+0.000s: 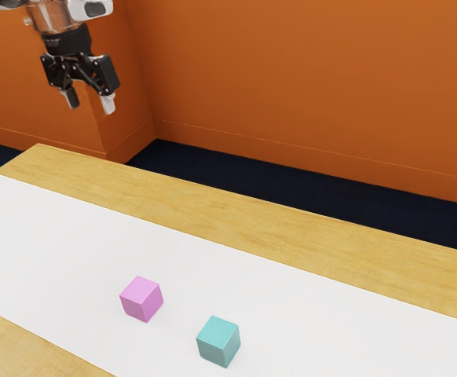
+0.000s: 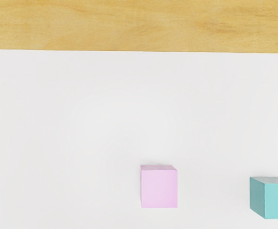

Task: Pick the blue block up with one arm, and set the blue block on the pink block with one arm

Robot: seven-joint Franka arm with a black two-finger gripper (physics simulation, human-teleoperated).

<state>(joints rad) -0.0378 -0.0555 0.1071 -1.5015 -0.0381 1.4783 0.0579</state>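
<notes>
Blue block (image 1: 218,341) on table (image 1: 291,236), well apart from high end effector (image 1: 90,104)

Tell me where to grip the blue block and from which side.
Grip two opposite side faces of the blue block, coming straight down. It sits flat with its top free, apart from the pink block, so either pair of faces likely works.
</notes>
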